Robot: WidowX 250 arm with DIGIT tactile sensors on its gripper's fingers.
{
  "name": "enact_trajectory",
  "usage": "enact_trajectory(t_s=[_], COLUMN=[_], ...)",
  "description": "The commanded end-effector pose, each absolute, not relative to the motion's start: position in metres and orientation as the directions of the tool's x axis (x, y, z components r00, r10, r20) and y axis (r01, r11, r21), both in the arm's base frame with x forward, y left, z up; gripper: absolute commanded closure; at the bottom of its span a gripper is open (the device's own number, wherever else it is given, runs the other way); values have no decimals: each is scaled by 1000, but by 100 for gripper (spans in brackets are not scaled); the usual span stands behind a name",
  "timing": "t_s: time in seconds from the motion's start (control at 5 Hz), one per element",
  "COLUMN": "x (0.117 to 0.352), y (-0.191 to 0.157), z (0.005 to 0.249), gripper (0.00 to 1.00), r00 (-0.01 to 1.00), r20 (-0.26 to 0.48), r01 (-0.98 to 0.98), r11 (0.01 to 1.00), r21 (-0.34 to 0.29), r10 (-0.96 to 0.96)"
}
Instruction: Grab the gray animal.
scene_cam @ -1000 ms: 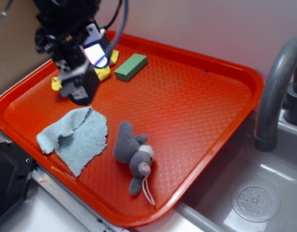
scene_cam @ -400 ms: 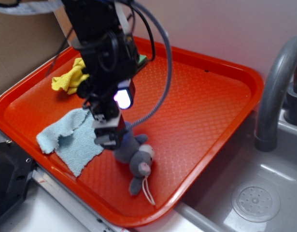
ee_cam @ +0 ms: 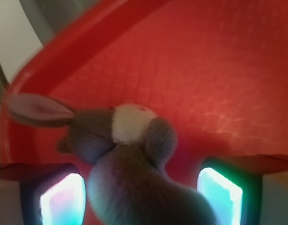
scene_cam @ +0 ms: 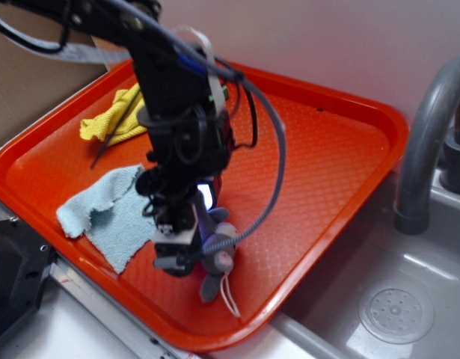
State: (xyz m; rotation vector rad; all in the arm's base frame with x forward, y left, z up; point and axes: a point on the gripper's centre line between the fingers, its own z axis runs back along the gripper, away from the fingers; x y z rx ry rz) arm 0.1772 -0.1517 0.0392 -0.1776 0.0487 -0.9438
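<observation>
With our gripper (ee_cam: 141,192) spread open astride the gray animal (ee_cam: 129,154), which lies near the red tray's (scene_cam: 349,187) front edge, we risk pinching only a slippery limb.

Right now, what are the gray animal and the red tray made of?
The gray animal looks like soft plush fabric: fuzzy, matte, with a white band. The red tray looks like hard plastic: a slightly shiny surface with a molded crisscross texture. The gripper sits open around the toy.
</observation>
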Motion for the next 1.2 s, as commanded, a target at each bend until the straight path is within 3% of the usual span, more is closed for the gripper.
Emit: enact_trajectory(t_s=[0.0, 0.4, 0.6, 1.0], x=[166, 164, 174, 200], y=[-165, -164, -144, -95], z=[28, 31, 68, 144], gripper=[95, 100, 100, 100], r00=[554, 560, 748, 973], r20=[10, 26, 31, 46], r01=[821, 822, 664, 222], r11=[545, 552, 748, 973], r21=[-168, -142, -14, 55], r10=[-832, -828, -663, -225])
